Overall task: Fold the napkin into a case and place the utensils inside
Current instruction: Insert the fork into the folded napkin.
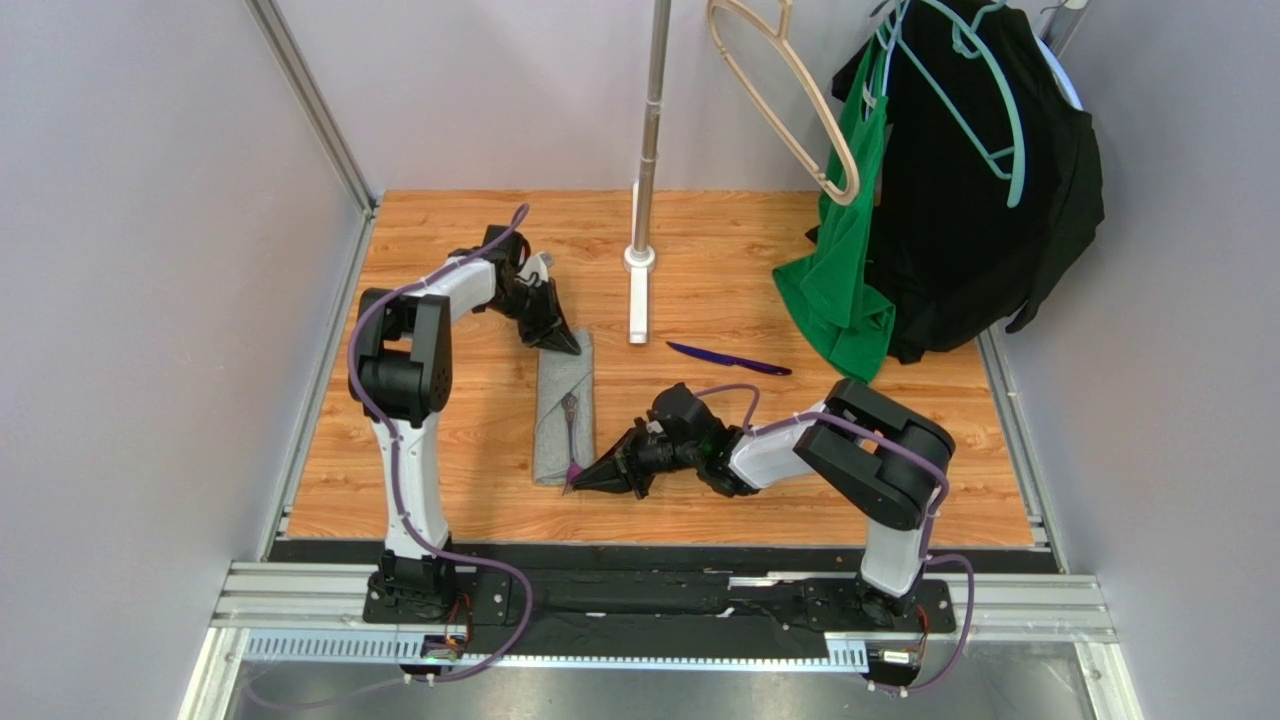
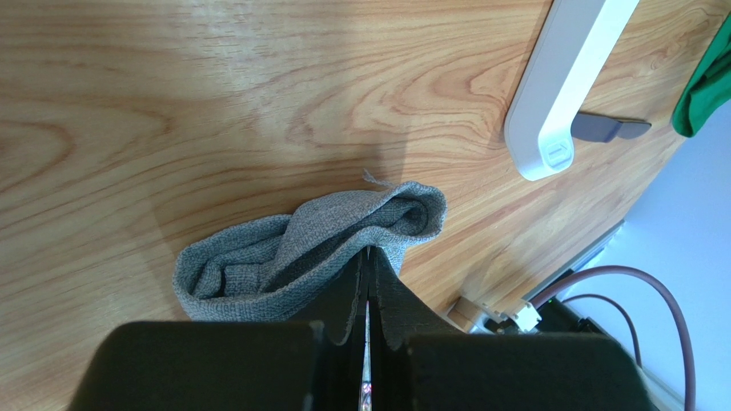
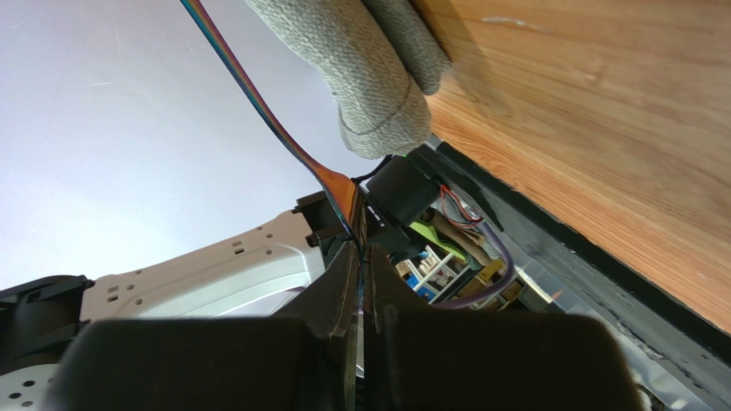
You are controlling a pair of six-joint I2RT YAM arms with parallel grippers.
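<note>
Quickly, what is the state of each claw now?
Left claw: closed on the napkin.
Right claw: closed on the fork.

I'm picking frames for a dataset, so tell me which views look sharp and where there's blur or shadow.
Top external: even light, soft shadows, sharp throughout. Left wrist: napkin weave crisp, left pincer dark and blurred, soft shadow on the table. Right wrist: right pincer a dark blur, fork handle glinting, wall washed out bright.

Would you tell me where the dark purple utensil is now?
In the top view the dark purple utensil lies right of centre on the table, between the white stand foot and the green garment.
</note>
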